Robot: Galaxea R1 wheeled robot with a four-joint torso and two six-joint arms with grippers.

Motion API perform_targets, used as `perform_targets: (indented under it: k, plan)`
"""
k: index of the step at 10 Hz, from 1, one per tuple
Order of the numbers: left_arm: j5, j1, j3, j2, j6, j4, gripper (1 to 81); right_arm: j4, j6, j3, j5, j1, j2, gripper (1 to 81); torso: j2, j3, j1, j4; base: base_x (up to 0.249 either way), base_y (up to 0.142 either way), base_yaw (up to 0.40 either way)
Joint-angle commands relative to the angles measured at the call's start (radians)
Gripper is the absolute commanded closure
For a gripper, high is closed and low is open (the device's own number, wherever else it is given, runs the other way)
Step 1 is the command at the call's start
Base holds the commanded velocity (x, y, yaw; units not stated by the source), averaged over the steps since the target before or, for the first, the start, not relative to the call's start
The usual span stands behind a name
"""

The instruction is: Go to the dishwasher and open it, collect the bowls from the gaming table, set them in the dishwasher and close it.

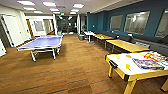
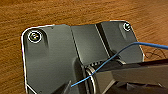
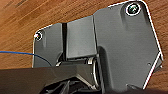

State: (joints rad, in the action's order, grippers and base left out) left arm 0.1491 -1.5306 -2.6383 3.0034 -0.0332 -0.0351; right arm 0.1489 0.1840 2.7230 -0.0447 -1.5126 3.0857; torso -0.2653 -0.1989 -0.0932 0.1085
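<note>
**A:** Brown wood-look floor (image 1: 75, 70) took up most of the head view, so I'd say the robot was just driving at that point. The gaming table (image 1: 120, 65), white top on yellow legs, sat at the near right with board-game boxes (image 1: 147, 63) on it. A blue ping-pong table (image 1: 42, 43) stood off to the left, and yellow-topped tables (image 1: 126, 45) ran along the teal wall.

**B:** Any bowls? Dishwasher?

**A:** There were a few small yellowish-orange blobs (image 1: 128, 66) on the white top, but I couldn't tell if those were bowls. As for containers, the game boxes were shut, so no clue what was inside. I didn't spot a dishwasher from there.

**B:** And the wrist cams?

**A:** Left wrist view was the robot's own dark plate over the floor (image 2: 62, 12), with a thin blue cable (image 2: 110, 58) crossing it. Right wrist view was the same deal, plate over floor (image 3: 30, 15). I couldn't tell whether either set of jaws was open or closed, or holding anything.

**B:** Tips for the drive?

**A:** My guess is it should swing wide of that near table corner and keep the arms tucked in.
</note>
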Motion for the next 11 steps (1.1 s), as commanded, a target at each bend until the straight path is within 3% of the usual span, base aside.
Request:
perform_targets:
  k: [1,11]
  plan:
    - [-0.049,0.046,0.004,0.002,-0.010,-0.012,1.0,0.004,0.000,-0.008,0.046,0.051,0.007,1.0,0.000,0.000,0.000,0.000,0.000,0.000,-0.191]
    - [-0.051,0.050,0.004,0.000,-0.008,-0.011,1.0,0.003,0.000,-0.006,0.046,0.051,0.009,1.0,0.000,0.000,0.001,0.000,0.000,0.000,-0.361]
